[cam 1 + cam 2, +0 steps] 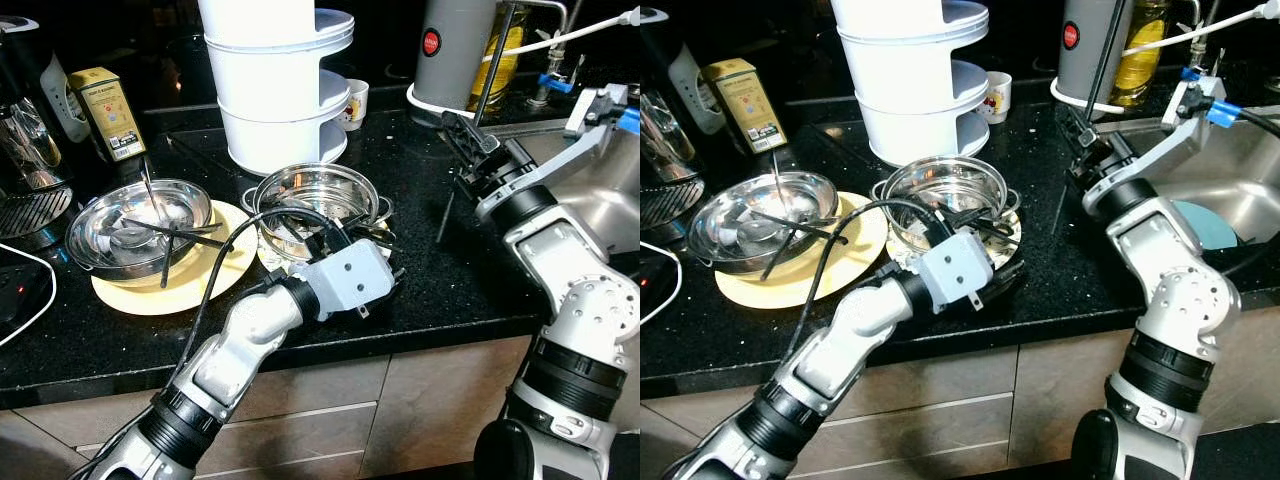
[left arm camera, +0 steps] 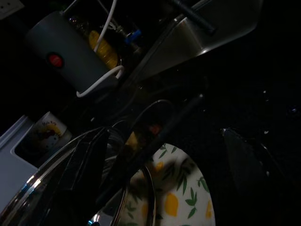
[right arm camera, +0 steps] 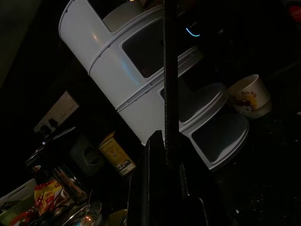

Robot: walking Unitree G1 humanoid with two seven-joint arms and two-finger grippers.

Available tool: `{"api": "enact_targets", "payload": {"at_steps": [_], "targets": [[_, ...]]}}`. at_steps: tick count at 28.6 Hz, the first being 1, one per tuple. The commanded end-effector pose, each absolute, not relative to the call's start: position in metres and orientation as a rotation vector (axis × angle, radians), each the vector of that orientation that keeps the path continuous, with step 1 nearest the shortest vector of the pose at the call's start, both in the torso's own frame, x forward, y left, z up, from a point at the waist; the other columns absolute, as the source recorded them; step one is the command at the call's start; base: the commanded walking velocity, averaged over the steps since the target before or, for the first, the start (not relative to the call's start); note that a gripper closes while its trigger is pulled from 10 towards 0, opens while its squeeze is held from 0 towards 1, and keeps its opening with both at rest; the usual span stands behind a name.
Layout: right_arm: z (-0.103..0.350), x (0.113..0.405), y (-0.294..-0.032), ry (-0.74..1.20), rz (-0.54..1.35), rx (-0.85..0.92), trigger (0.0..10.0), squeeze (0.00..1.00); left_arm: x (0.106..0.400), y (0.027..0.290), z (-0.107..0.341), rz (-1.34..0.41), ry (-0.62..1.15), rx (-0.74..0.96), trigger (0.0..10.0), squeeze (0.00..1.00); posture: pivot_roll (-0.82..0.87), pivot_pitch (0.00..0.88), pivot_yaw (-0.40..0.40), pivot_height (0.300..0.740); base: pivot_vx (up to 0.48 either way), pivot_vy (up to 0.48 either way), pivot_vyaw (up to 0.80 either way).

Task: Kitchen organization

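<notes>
On the black counter, we see the left gripper (image 1: 385,245) at the steel bowl's (image 1: 318,190) 4 o'clock rim, on a lemon-print plate (image 2: 181,197); its finger spread we cannot tell. The right gripper (image 1: 452,128), at 2 o'clock, pinches a black rod (image 3: 169,84).

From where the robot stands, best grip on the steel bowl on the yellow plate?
Take the steel bowl by its near rim, coming from above on the robot's side. The rim is thin and flared, so two fingers can pinch it. Black utensils cross the middle and stick out toward the right, and a spoon leans inside, so I'd avoid those parts. It sits on the yellow plate.
</notes>
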State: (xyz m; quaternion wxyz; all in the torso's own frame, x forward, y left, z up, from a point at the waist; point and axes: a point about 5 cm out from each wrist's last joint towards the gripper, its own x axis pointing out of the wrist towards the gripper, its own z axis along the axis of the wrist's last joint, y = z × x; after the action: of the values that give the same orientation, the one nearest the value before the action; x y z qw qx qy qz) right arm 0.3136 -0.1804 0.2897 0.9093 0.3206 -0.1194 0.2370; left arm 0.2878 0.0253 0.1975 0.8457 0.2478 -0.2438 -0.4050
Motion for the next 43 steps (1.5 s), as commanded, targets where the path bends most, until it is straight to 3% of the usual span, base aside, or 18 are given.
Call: {"api": "enact_targets", "payload": {"at_steps": [1, 2, 24, 28, 43], "targets": [[0.291, 0.311, -0.175, -0.256, 0.507, 0.660, 10.0, 0.00, 0.289, 0.024, 0.199, -0.849, -0.531, 0.538, 5.8, 0.00, -0.08, 0.000, 0.040, 0.740, 0.000, 0.000, 0.00], [0.291, 0.311, -0.176, -0.256, 0.506, 0.660, 10.0, 0.00, 0.289, 0.023, 0.199, -0.853, -0.532, 0.531, 0.0, 0.00, -0.08, 0.000, 0.040, 0.740, 0.000, 0.000, 0.00], [0.292, 0.311, -0.173, -0.256, 0.515, 0.660, 10.0, 0.00, 0.297, 0.031, 0.219, -0.770, -0.609, 0.474, 0.0, 0.00, -0.08, 0.000, 0.036, 0.740, 0.000, 0.000, 0.00], [0.292, 0.311, -0.173, -0.256, 0.517, 0.661, 10.0, 0.00, 0.301, 0.042, 0.241, -0.683, -0.654, 0.372, 0.0, 0.00, -0.07, 0.000, 0.035, 0.740, 0.000, 0.000, 0.00], [0.292, 0.312, -0.171, -0.259, 0.520, 0.666, 10.0, 0.00, 0.306, 0.058, 0.257, -0.627, -0.627, 0.054, 0.0, 0.00, -0.07, 0.000, 0.035, 0.740, 0.000, 0.000, 0.00]]}}
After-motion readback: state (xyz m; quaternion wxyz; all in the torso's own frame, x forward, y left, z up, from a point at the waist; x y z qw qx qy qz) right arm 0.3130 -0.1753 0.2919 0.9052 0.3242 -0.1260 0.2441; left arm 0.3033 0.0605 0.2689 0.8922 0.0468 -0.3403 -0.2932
